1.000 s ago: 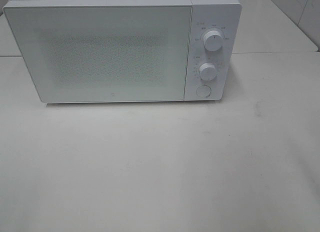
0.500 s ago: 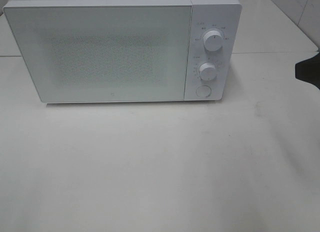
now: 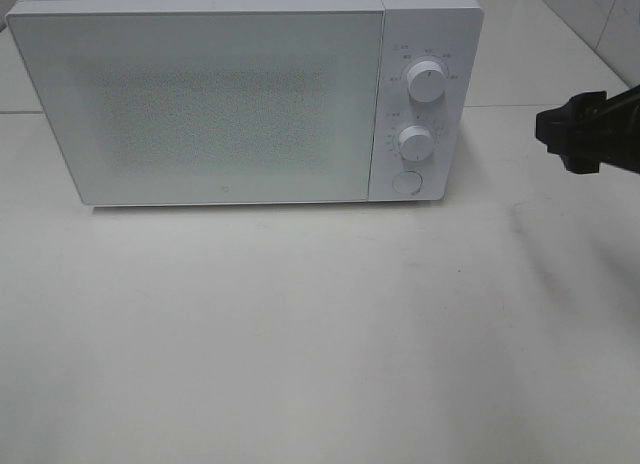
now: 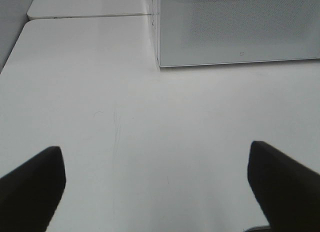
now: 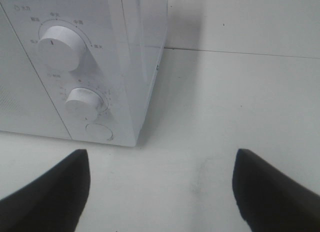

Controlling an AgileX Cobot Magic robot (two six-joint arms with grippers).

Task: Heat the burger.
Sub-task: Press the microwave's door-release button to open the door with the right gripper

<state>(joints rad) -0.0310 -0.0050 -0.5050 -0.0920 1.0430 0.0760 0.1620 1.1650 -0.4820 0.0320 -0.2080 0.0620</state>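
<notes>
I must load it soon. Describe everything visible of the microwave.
The microwave is a white box standing upright at the back of the table. Its door, with a dotted mesh window, is shut. The panel on its right carries an upper knob, a lower knob and a round button. Only the table touches it; the right gripper hangs apart, to its right.

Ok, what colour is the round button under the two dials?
The button is white, like the microwave panel; right wrist view shows it best.
</notes>
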